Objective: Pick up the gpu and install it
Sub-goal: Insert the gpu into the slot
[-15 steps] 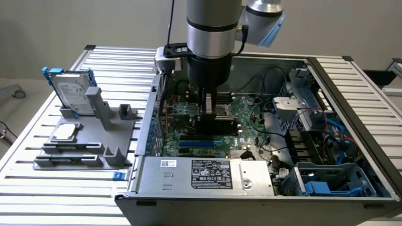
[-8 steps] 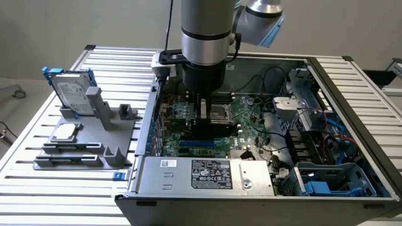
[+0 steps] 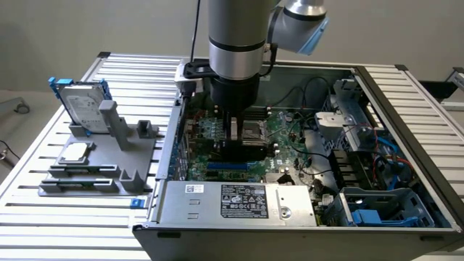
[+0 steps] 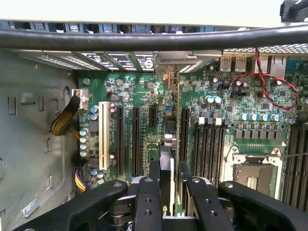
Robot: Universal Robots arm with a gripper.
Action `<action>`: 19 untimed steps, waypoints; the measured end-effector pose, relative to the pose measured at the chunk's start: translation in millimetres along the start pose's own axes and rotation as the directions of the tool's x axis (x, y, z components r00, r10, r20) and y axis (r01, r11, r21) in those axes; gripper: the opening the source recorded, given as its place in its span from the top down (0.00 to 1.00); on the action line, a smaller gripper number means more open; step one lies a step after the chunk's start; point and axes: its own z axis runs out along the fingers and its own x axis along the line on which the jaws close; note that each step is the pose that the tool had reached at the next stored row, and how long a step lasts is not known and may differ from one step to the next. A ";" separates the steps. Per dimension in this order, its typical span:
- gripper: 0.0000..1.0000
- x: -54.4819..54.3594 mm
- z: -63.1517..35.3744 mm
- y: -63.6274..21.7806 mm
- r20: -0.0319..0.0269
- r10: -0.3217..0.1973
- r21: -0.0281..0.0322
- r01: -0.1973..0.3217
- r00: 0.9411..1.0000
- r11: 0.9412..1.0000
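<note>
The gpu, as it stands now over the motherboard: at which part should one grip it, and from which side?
By its upper edge, from straight above, with one finger on each flat face. The gpu stands on edge, thin and upright above the motherboard slots, so its top is the free part. The gripper holds it so.

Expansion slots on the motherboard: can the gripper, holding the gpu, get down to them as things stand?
Probably yes: the gripper holds the gpu inside the open case, above the bare expansion slots.
</note>
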 end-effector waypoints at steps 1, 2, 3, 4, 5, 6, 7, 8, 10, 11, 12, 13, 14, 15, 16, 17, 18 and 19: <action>0.74 0.0 1.4 0.3 0.000 0.000 -0.001 0.000 1.000 1.000; 0.74 0.0 2.6 0.4 0.000 0.000 -0.003 0.000 1.000 1.000; 0.74 -0.1 3.7 0.5 0.000 0.000 -0.004 0.000 1.000 1.000; 0.74 0.0 4.0 0.6 0.000 0.000 -0.005 0.000 1.000 1.000; 0.74 0.0 4.0 0.5 0.000 0.000 -0.005 0.000 1.000 1.000; 0.74 0.0 4.5 0.5 0.000 0.000 -0.005 0.000 1.000 1.000; 0.74 0.0 5.3 0.5 0.000 0.000 -0.005 0.000 1.000 1.000; 0.74 0.0 6.3 0.5 0.000 0.000 -0.005 0.000 1.000 1.000; 0.74 0.1 7.9 0.6 0.000 0.000 -0.005 0.000 1.000 1.000; 0.74 0.1 8.5 0.6 0.000 0.000 -0.006 0.000 1.000 1.000; 0.74 0.1 9.0 0.6 0.000 0.000 -0.006 0.000 1.000 1.000; 0.74 0.2 9.4 0.7 0.000 0.000 -0.007 0.000 1.000 1.000; 0.74 0.2 9.6 0.8 0.000 0.000 -0.008 0.000 1.000 1.000; 0.74 0.2 9.9 0.9 0.000 0.001 -0.010 -0.001 1.000 1.000; 0.74 0.1 10.2 1.0 0.000 0.002 -0.012 -0.002 1.000 1.000; 0.74 0.1 10.4 1.1 0.000 0.002 -0.014 -0.002 1.000 1.000; 0.74 0.1 10.6 1.2 0.000 0.003 -0.017 -0.003 1.000 1.000; 0.74 0.2 10.7 1.2 0.000 0.003 -0.019 -0.003 1.000 1.000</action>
